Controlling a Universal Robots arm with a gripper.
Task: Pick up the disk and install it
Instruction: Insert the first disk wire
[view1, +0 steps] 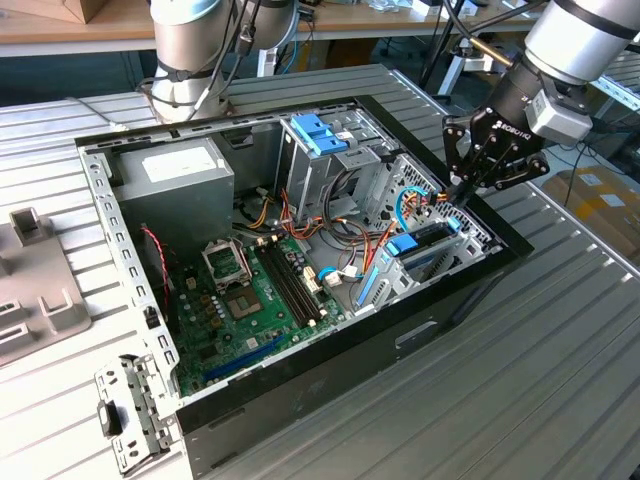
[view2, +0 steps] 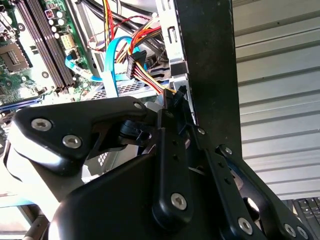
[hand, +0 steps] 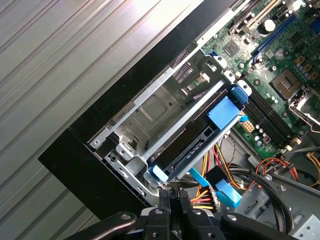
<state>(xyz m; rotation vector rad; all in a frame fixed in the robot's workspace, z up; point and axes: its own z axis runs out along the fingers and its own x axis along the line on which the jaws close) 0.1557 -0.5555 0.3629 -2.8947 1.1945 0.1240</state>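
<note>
Open computer case (view1: 300, 400) lying on its side on a ribbed metal table (view1: 560, 380), interior upward. Motherboard (view1: 240, 300) occupies the case floor; a grey power supply box (view1: 175, 175) sits in the far corner toward the exterior view's left. At the case's end toward the exterior view's right stands a metal drive cage (hand: 165, 107). The disk (hand: 197, 137), dark with blue rails and a blue tab, lies seated in this cage, beside a bundle of red, yellow and orange cables (view2: 145, 47). The gripper (view1: 462, 192) hangs over the cage's edge, fingertips close together and gripping a power-cable connector, though whether they touch the disk's rail end cannot be told from the wrist views.
</note>
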